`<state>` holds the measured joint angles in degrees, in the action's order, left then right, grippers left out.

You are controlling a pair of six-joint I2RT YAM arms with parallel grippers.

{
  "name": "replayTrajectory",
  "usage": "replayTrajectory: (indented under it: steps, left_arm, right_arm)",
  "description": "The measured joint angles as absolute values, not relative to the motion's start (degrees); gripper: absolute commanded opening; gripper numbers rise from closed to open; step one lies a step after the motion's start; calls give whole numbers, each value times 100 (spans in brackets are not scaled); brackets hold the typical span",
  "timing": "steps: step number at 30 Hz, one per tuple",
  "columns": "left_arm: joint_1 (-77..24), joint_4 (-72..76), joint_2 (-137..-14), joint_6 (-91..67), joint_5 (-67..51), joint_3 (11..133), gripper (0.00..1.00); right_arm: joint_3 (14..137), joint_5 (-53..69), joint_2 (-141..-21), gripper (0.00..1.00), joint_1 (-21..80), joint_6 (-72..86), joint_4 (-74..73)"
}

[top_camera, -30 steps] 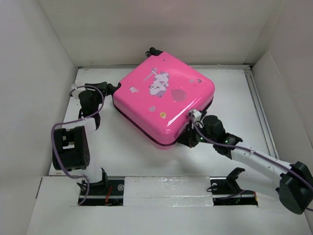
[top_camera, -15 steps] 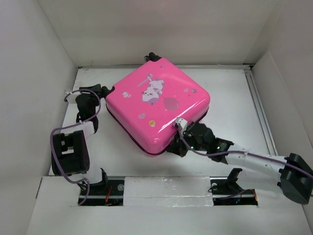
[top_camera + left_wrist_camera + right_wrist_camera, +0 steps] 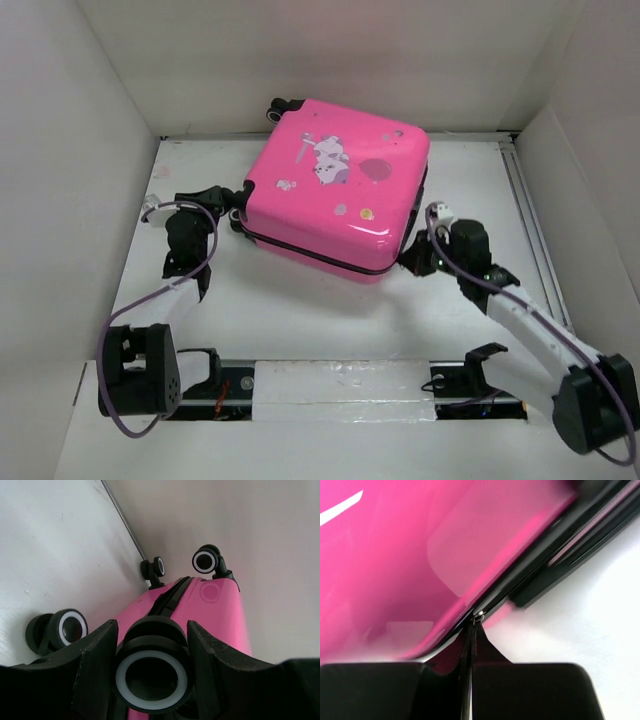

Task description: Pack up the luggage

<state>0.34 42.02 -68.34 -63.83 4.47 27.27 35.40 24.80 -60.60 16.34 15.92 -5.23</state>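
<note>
The luggage (image 3: 340, 195) is a hot-pink hard-shell suitcase with cartoon print, closed and lying flat at the back middle of the table. My left gripper (image 3: 215, 196) is at its left corner, and in the left wrist view it (image 3: 151, 627) is closed around one black wheel with a white ring (image 3: 151, 675). My right gripper (image 3: 412, 262) is at the suitcase's front right edge. In the right wrist view it (image 3: 471, 630) is shut on the small metal zipper pull (image 3: 479, 616) on the black zipper trim (image 3: 530, 570).
White enclosure walls stand close on the left, back and right. Two more wheels (image 3: 205, 561) point toward the back wall and another wheel (image 3: 65, 628) rests on the table. A metal rail (image 3: 528, 225) runs along the table's right edge.
The suitcase has swung counterclockwise and shifted toward the back right. My right gripper moved from its front corner to its right side; my left gripper stayed at its left corner.
</note>
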Motion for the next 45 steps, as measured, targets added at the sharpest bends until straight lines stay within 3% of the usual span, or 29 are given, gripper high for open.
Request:
replayTrajectory:
  steps: [6, 12, 21, 24, 29, 33, 35, 39, 41, 45]
  left_arm:
    - [51, 3848, -6587, -6239, 510, 2714, 0]
    - [27, 3726, -6569, -6117, 635, 2788, 0]
    - [1, 4132, -6569, -5940, 1094, 2777, 0]
    - [-3, 4174, -6497, -5937, 982, 2711, 0]
    - [-425, 4174, -6156, -5957, 864, 2519, 0]
    - [-1369, 4084, -5990, -5867, 1411, 2464, 0]
    - [-1702, 4084, -5946, -5778, 1616, 2447, 0]
    - [-2252, 4049, -5857, -5505, 2246, 2316, 0]
    - [-2517, 4010, -5848, -5424, 2552, 2206, 0]
    - [-2963, 4132, -5883, -5428, 2746, 2099, 0]
  right_arm:
    - [2429, 2305, -4466, 0, 2978, 1737, -541]
    - [2794, 2536, -5127, 0, 3242, 1900, -775]
    - [2842, 1081, -5179, 0, 5238, 2366, -499]
    - [3017, 1194, -5107, 0, 4842, 2296, -893]
    - [3489, 1981, -5026, 0, 2792, 2156, -2025]
    - [3680, 1959, -5120, 0, 1529, 2027, -2003]
    - [3553, 1717, -5146, 0, 1441, 2036, -1649]
    - [2775, 880, -4965, 0, 2434, 2255, -563]
    - [2536, 158, -4888, 0, 3413, 2252, 34]
    - [2646, -895, -5247, 0, 4427, 2163, 257]
